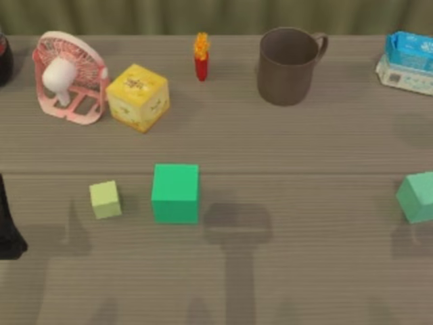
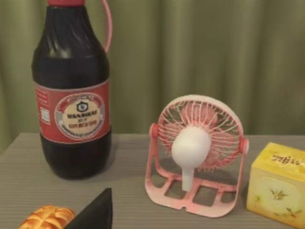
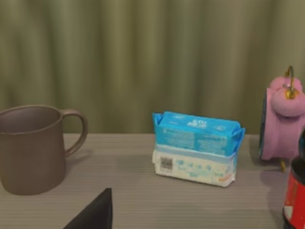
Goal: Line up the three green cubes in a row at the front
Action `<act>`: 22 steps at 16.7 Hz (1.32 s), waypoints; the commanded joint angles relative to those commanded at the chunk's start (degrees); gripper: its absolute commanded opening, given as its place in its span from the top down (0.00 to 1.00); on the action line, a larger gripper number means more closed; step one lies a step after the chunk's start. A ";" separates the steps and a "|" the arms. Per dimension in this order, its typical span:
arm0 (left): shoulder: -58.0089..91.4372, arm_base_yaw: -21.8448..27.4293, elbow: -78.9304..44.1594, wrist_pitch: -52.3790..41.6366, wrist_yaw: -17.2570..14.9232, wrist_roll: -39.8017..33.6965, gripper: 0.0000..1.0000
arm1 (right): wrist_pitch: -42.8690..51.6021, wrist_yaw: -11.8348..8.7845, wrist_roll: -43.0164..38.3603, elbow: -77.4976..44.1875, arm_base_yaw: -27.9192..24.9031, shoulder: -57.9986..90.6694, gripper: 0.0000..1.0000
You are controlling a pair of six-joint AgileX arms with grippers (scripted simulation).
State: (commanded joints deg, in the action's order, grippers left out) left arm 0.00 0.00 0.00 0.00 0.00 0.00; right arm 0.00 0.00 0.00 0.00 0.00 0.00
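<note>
Three green cubes rest on the table in the top view. The small pale yellow-green cube lies left of centre. Just to its right, a short gap away, stands the larger bright green cube. The teal-green cube sits alone at the table's right edge, partly cut off. My left arm is a dark shape at the left edge, apart from the cubes. A dark part of the left gripper shows in its wrist view. My right arm is out of the top view; a dark part of its gripper shows in its wrist view. Neither wrist view shows a green cube.
Along the back stand a pink fan, a yellow patterned cube, a red fries carton, a brown mug and a blue tissue pack. A dark sauce bottle, bread and a pink alarm clock stand at the sides.
</note>
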 joint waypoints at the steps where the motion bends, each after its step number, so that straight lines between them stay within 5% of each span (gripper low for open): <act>1: 0.00 0.00 0.00 0.00 0.00 0.00 0.00 | 0.00 0.00 0.00 0.00 0.00 0.00 0.00; 9: 16.54 2.79 -14.26 -9.55 -0.13 10.14 0.00 | 0.00 0.00 0.00 0.00 0.00 0.00 0.00; 22: 90.96 12.31 -63.29 -46.02 0.20 46.91 0.00 | 0.00 0.00 0.00 0.00 0.00 0.00 0.00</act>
State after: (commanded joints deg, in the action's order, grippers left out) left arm 90.96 12.31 -63.29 -46.02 0.20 46.91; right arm 0.00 0.00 0.00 0.00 0.00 0.00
